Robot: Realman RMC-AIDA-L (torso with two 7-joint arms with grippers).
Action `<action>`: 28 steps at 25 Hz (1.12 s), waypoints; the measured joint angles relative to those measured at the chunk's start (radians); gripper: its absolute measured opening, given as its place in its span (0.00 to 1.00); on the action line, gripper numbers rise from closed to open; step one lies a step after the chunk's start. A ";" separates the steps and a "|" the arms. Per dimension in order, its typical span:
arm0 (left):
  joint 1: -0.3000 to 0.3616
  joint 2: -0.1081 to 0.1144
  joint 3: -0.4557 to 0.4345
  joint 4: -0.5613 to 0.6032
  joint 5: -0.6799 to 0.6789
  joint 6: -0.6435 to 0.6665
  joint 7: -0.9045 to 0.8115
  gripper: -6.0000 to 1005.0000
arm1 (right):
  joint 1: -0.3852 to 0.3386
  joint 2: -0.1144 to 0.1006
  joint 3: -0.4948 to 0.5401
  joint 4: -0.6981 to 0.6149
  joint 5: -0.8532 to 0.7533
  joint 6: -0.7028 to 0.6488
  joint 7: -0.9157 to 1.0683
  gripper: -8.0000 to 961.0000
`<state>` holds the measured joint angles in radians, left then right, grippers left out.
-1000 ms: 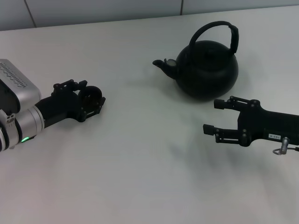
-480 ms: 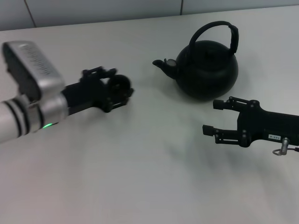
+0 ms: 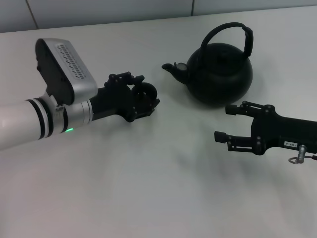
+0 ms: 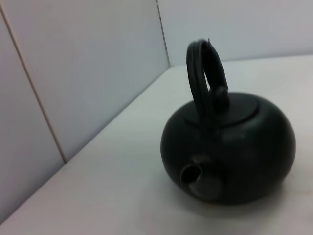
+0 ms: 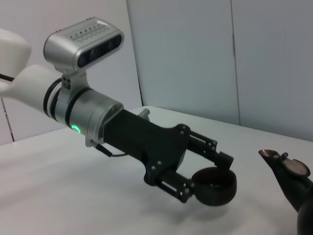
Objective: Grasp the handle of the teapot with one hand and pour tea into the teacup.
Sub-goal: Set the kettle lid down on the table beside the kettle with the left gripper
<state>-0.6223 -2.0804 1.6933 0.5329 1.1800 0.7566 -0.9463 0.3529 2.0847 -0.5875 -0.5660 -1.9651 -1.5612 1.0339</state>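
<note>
Facing teapot (image 3: 219,73): teacup (image 3: 143,93) in left claw (image 3: 144,99)

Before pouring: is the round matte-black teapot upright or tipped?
Upright: the round matte-black teapot sits flat on the white table, arched handle on top.

left claw (image 3: 146,97) clamped, right claw (image 3: 226,122) spread

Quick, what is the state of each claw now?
Left claw: shut on the teacup.
Right claw: open, holding nothing.
</note>
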 joint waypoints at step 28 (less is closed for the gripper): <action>0.007 0.000 0.039 -0.028 -0.001 -0.081 0.012 0.67 | 0.005 0.000 0.000 0.000 -0.002 0.000 0.000 0.85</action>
<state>-0.6149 -2.0801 1.7320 0.5051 1.1788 0.6759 -0.9341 0.3574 2.0847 -0.5875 -0.5660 -1.9667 -1.5614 1.0339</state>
